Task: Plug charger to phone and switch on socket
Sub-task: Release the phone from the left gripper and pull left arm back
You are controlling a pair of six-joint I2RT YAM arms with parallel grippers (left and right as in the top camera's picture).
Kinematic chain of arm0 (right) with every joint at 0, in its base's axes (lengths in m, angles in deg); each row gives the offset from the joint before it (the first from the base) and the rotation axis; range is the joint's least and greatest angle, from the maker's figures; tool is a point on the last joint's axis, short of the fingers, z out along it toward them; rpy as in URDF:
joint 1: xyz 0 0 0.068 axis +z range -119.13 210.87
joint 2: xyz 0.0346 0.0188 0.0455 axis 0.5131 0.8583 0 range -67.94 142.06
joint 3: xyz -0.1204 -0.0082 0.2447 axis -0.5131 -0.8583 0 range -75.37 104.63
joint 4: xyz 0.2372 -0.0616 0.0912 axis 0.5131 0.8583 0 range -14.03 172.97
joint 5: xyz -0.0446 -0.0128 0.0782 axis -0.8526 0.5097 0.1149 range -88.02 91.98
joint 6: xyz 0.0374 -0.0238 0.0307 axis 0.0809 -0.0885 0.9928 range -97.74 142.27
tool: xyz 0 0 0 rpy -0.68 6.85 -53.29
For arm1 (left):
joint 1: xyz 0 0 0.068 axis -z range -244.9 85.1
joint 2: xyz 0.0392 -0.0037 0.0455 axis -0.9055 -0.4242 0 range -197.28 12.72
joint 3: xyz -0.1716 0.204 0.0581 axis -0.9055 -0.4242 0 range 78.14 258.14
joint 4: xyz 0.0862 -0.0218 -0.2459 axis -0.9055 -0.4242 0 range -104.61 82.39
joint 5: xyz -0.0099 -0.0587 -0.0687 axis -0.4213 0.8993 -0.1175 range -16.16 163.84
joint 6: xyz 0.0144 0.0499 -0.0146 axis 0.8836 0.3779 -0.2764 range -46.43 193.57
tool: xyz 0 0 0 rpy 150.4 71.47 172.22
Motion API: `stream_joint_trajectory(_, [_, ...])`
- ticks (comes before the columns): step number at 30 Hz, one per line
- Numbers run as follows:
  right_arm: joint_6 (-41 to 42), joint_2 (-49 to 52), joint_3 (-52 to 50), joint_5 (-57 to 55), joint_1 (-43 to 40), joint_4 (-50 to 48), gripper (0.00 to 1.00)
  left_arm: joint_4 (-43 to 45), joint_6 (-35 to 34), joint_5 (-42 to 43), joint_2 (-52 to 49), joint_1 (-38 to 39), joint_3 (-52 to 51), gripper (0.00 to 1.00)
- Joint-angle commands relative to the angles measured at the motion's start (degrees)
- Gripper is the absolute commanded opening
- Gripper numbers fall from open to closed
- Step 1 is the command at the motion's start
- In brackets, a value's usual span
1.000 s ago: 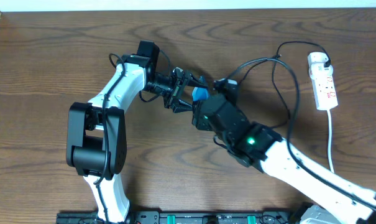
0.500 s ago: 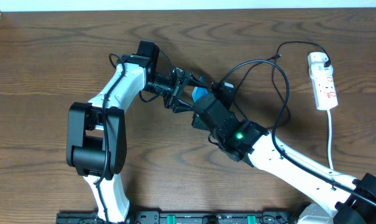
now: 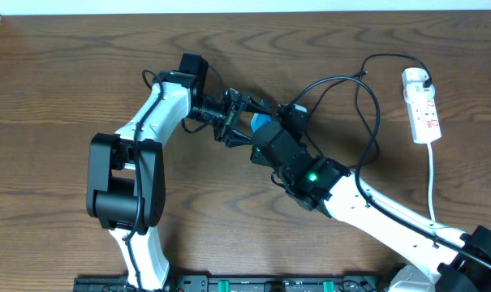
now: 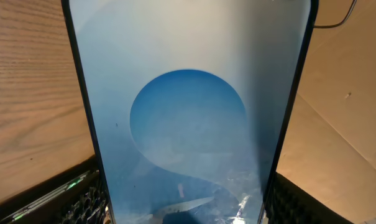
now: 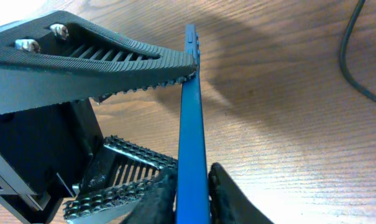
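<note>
- Right gripper had closed in on the left gripper over the last second; its fingers had narrowed until they pinched the thin edge of the phone
- Left gripper clamped the phone across its width
- Charger lay slack on the table, no plug seen at the phone; socket sat well apart, untouched
- Judgement: both arms held the phone, so plugging had not begun
</note>
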Motion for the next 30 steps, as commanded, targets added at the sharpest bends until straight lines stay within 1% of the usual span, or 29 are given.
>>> stream_joint_trajectory(1, [0.4,0.2,0.8,-1.6,0.4,-0.1,0.11,-0.1,-0.1,1.6,2.4,-0.3,1.0,0.60])
stream_joint_trajectory(4, [0.4,0.2,0.8,-1.5,0.4,-0.1,0.01,-0.1,-0.1,1.6,2.4,-0.3,1.0,0.60])
stream_joint_trajectory(7, [0.4,0.1,0.8,-1.5,0.4,-0.1,0.01,-0.1,-0.1,1.6,2.4,-0.3,1.0,0.61])
stream_joint_trajectory(10, [0.3,-0.5,0.8,-1.6,0.0,-0.2,0.01,0.4,-0.1,1.6,2.4,-0.7,1.0,0.81])
stream_joint_trajectory(11, [0.3,-1.1,0.8,-1.6,-0.5,-0.1,0.01,1.6,-0.1,1.6,2.4,-1.3,1.0,0.93])
stream_joint_trajectory(12, [0.3,-1.6,0.8,-1.6,-1.0,0.1,0.01,3.1,-0.1,1.6,2.4,-2.0,1.0,0.99])
stream_joint_trajectory(14, [0.3,-3.1,0.8,-0.9,-2.1,0.4,0.01,6.1,-0.1,1.6,2.7,-3.7,1.0,0.99])
stream_joint_trajectory(16, [0.3,-5.3,0.8,0.5,-3.6,0.8,0.01,6.7,0.4,1.6,3.7,-6.1,1.4,0.99])
stream_joint_trajectory(21, [-0.3,-11.5,0.8,4.6,-8.4,2.6,0.01,5.5,8.0,1.6,10.5,-12.7,1.6,1.00])
stream_joint_trajectory(24, [-0.3,-13.8,0.7,9.0,-11.5,3.6,0.01,2.1,13.0,1.6,17.2,-16.5,1.6,1.00])
stream_joint_trajectory(26, [-0.3,-14.3,0.7,13.3,-13.5,3.6,0.01,-1.7,16.9,0.3,22.6,-18.2,1.6,1.00])
stream_joint_trajectory(28, [-0.3,-14.3,0.7,17.3,-15.1,3.4,0.01,-6.6,20.0,-4.2,28.1,-19.5,1.6,1.00])
stream_joint_trajectory(30, [-0.3,-14.2,0.6,19.4,-16.2,3.4,0.01,-12.1,22.6,-10.6,33.5,-20.2,1.6,1.00])
